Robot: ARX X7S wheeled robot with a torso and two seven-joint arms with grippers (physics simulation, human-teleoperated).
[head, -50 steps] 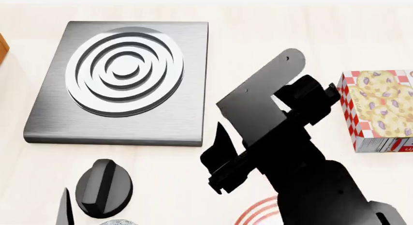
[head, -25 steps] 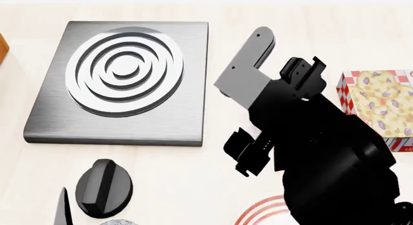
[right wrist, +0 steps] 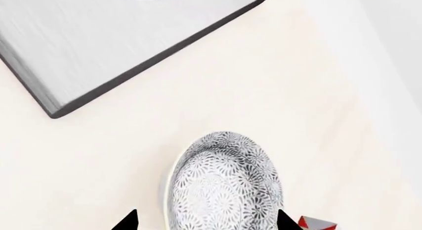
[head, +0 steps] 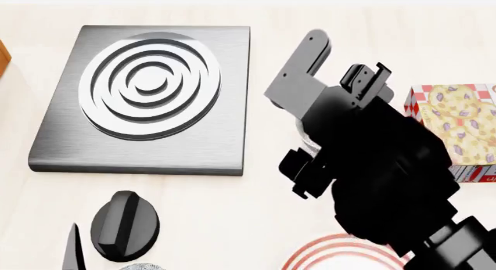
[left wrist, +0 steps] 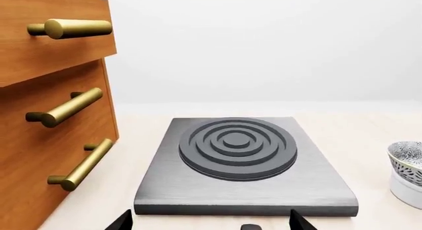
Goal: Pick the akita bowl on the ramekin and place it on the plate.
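Now the right claw (right wrist: 205, 221) is spread wide, with the bowl (right wrist: 224, 183) right between its tips, on the ramekin (left wrist: 407, 189).

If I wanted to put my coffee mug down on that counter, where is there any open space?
Open counter lies between the grey burner slab and the patterned food box, though the right arm hangs over much of it. Another bare strip runs behind the slab. It is crowded in front: a black knob, the red-ringed plate and another patterned bowl.
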